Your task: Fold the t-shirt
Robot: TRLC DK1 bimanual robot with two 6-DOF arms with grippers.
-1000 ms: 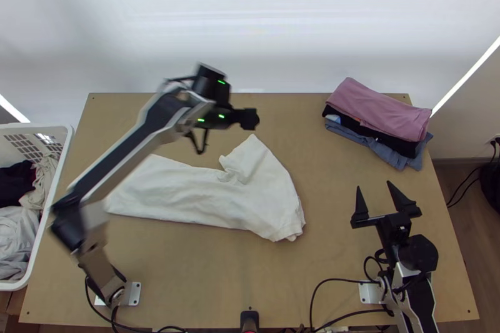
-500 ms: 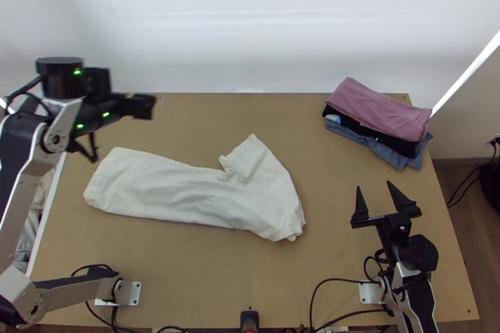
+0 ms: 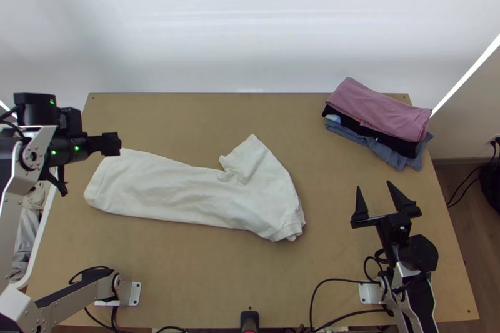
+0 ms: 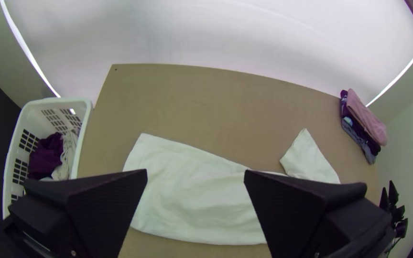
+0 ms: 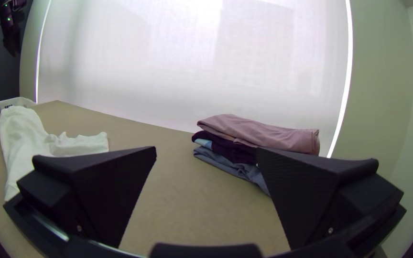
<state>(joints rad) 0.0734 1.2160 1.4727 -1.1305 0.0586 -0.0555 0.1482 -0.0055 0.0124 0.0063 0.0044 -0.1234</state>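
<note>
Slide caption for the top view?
White garment lying partly folded on the table, folded stack beyond the open right gripper.

The white t-shirt (image 3: 181, 190) lies flat in a long band on the left and middle of the desk (image 3: 187, 273), running left to right with its near edge slanting nearer toward the right. Its left end is broad, with rounded corners. At the right it widens, and a pointed flap (image 3: 251, 152) reaches to the far side. Small creases bunch at the flap's base; the near right corner is rumpled.
</note>
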